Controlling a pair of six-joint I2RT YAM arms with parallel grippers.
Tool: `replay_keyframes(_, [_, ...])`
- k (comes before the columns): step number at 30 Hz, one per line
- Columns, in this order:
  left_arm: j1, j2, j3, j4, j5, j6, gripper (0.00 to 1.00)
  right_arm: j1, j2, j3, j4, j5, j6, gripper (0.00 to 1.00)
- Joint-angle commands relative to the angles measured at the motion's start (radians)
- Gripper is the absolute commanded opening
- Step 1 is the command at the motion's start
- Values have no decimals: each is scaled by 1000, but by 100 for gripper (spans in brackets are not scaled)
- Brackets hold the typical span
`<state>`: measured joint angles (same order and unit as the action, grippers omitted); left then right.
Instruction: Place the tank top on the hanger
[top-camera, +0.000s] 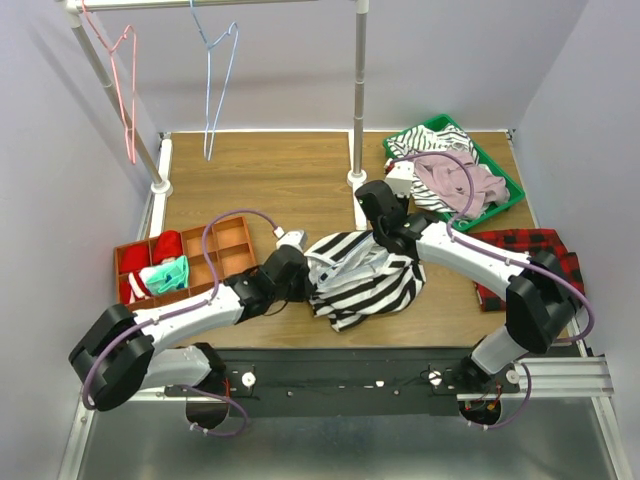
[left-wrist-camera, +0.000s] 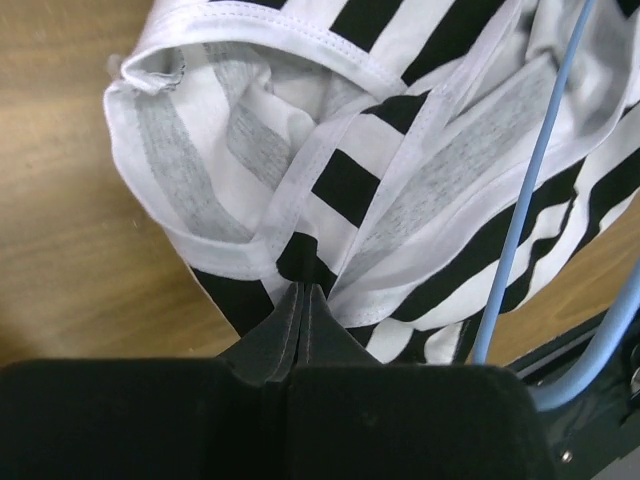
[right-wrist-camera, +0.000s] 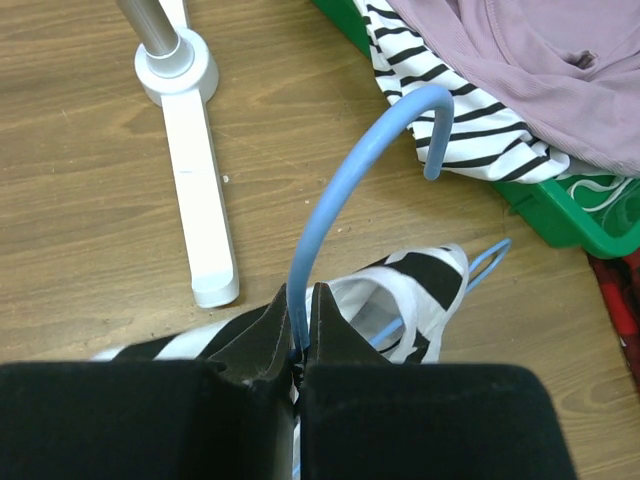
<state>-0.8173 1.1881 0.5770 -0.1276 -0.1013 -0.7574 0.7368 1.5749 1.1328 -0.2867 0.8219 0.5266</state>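
Note:
The black-and-white striped tank top (top-camera: 370, 285) lies bunched on the wooden table between my two arms. My left gripper (top-camera: 303, 268) is at its left edge. In the left wrist view its jaws (left-wrist-camera: 302, 290) are pressed together on a hem fold of the tank top (left-wrist-camera: 250, 130). My right gripper (top-camera: 390, 232) is above the top's far edge, shut on the neck of the light-blue wire hanger (right-wrist-camera: 330, 190). The hook curves up away from the fingers. The hanger's wire (left-wrist-camera: 530, 200) runs inside the cloth, and one corner pokes out by a strap (right-wrist-camera: 430, 275).
A green bin (top-camera: 510, 195) at the back right holds a pale pink garment (top-camera: 455, 175) and striped cloth. Red plaid cloth (top-camera: 535, 245) lies right. A red divided tray (top-camera: 225, 245) sits left. The rack post (top-camera: 357, 180) stands behind; a pink hanger (top-camera: 125, 80) and a blue one (top-camera: 220, 80) hang on it.

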Motion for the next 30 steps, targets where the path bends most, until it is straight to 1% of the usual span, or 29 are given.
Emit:
replay_keyframes(1, [-62, -56, -80, 58, -70, -66, 0, 1, 24, 10, -40, 17, 95, 1])
replay_keyframes(2, [-66, -64, -112, 77, -67, -71, 0, 1, 22, -1, -40, 29, 95, 1])
replay_keyframes(5, [-86, -116, -178, 153, -57, -89, 8, 1, 23, -13, -39, 69, 102, 1])
replay_keyframes(8, [-88, -172, -212, 186, -61, -83, 14, 1, 31, -25, -32, 79, 108, 1])
replay_keyframes(12, [-88, -229, -220, 195, -58, -46, 15, 1, 28, -54, -19, 89, 112, 1])
replay_keyframes(18, [-88, -277, -243, 235, -57, -31, 26, 1, -12, -143, -6, 92, 130, 1])
replay_keyframes(20, [-88, -282, -244, 233, -63, -34, 27, 1, -19, -168, -2, 95, 131, 1])
replay_keyframes(26, [-88, -295, -223, 220, -67, -17, 27, 1, 0, -171, -5, 97, 135, 1])
replay_keyframes(28, [-88, -294, -218, 211, -67, -11, 22, 1, 5, -166, -6, 100, 135, 1])
replay_keyframes(29, [-88, -292, -215, 212, -61, -10, 22, 1, 8, -163, -6, 103, 136, 1])
replay_keyframes(30, [-88, -292, -213, 217, -55, -8, 18, 1, 7, -157, -11, 105, 139, 1])
